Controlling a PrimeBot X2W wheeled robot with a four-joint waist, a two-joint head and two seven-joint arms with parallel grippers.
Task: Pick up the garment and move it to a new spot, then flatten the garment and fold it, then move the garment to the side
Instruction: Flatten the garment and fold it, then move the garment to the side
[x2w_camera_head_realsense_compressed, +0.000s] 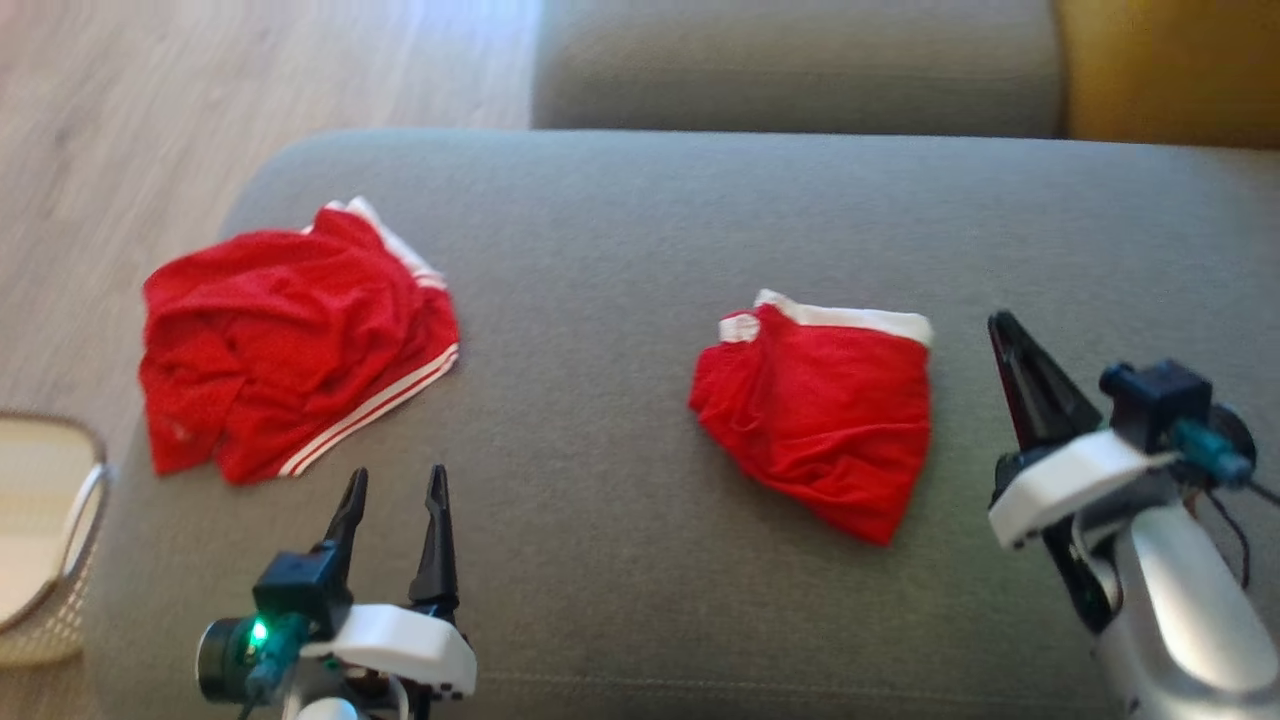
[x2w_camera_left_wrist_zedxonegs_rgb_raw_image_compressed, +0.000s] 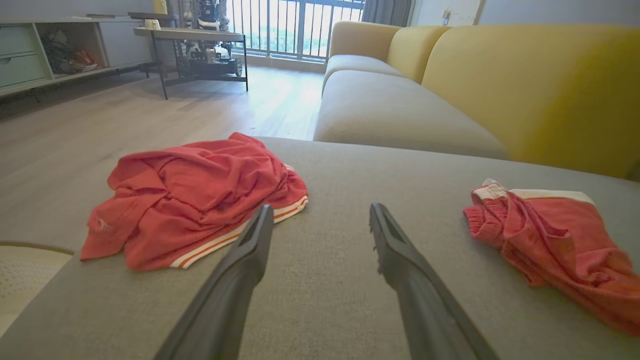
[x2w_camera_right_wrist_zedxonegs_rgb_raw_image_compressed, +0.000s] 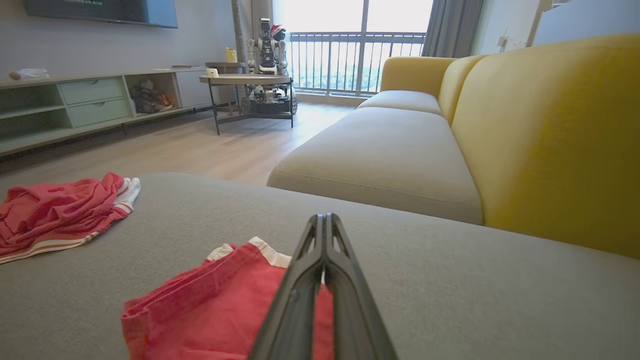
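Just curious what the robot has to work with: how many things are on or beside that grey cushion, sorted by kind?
Red garments: 2, the crumpled garment with white stripes and the folded shorts with a white waistband, both on the grey cushion.
Baskets: 1, the woven basket beside the cushion.
Total: 3.

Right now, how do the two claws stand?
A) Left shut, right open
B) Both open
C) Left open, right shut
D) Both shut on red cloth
C: the left claw has its two fingers spread apart over the grey cushion, while the right claw has its fingers pressed together.
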